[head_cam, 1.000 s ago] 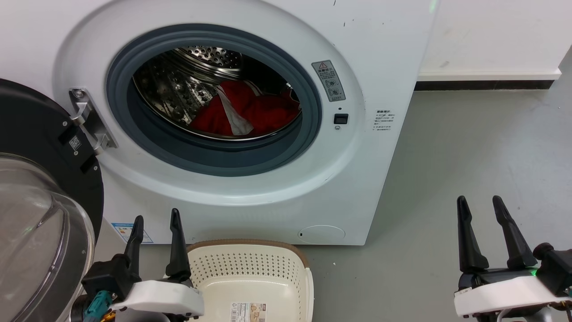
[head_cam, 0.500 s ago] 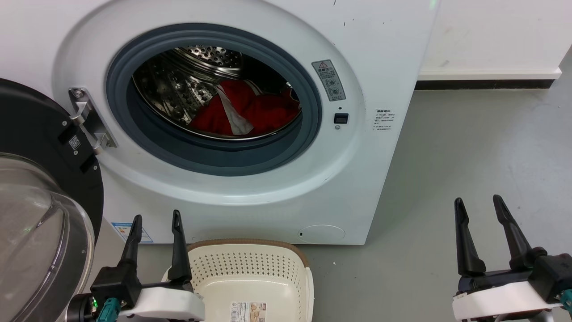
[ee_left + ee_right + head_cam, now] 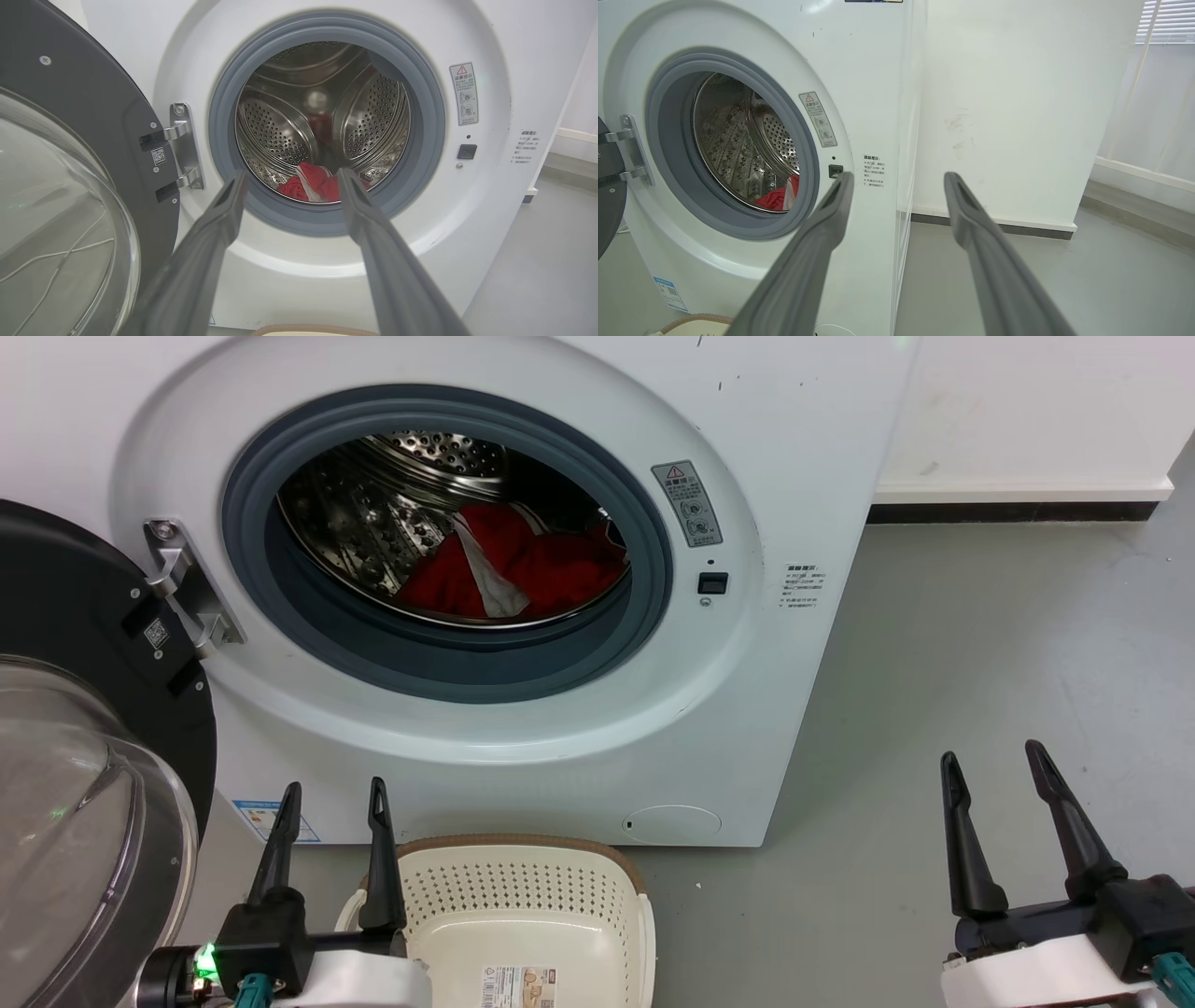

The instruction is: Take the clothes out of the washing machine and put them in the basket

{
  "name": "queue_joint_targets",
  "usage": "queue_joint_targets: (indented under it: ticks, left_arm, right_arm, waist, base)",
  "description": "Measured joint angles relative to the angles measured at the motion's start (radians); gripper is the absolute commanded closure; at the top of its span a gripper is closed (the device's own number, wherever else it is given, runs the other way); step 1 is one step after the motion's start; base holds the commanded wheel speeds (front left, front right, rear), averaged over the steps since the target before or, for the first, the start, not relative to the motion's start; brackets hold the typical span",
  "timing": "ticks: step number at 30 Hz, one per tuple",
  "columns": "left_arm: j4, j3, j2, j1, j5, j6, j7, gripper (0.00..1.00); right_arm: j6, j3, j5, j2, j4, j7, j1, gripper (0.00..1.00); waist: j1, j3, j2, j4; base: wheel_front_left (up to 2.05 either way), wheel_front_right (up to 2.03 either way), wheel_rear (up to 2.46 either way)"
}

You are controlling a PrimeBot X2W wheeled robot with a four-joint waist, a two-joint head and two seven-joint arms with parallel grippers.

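Observation:
Red clothes (image 3: 523, 574) with a white stripe lie in the steel drum of the white washing machine (image 3: 794, 476), whose door (image 3: 75, 728) hangs open at the left. The clothes (image 3: 314, 184) also show low in the drum in the left wrist view, and a red corner (image 3: 780, 198) in the right wrist view. The cream basket (image 3: 523, 905) stands on the floor below the porthole. My left gripper (image 3: 336, 795) is open beside the basket's left rim. My right gripper (image 3: 991, 756) is open over bare floor to the right of the machine. Both hold nothing.
The open glass door (image 3: 60, 210) takes up the left side near my left arm. Grey floor (image 3: 1008, 644) stretches to the right of the machine. A white wall with a dark skirting (image 3: 1008, 511) runs behind, and a curtain (image 3: 1148, 93) hangs further right.
Both grippers have shifted slightly: the left one a little right, the right one a little left. The clothes, basket and door are as before.

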Motion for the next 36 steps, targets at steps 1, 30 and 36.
queue_joint_targets:
  ticks: [1,30,36]
  left_arm:
    - [0.0,0.001,-0.001,0.002,0.007,-0.001,-0.002,0.0]
    - [0.001,0.046,-0.03,0.02,0.073,-0.037,-0.021,0.0]
    - [0.003,0.048,-0.032,0.02,0.074,-0.041,-0.021,0.0]
  right_arm:
    - [0.0,0.0,-0.006,0.0,-0.001,-0.003,0.001,0.0]
    - [0.0,-0.003,-0.039,-0.001,0.002,-0.021,0.011,0.0]
    - [0.0,-0.006,-0.037,-0.001,0.004,-0.021,0.011,0.0]
  waist:
    - [0.0,0.0,0.0,0.0]
    - [0.0,-0.003,0.0,0.0]
    - [0.0,-0.003,0.0,0.001]
  base:
    - [0.0,0.0,0.0]
    - [0.0,0.0,0.0]
    - [0.0,0.0,0.0]
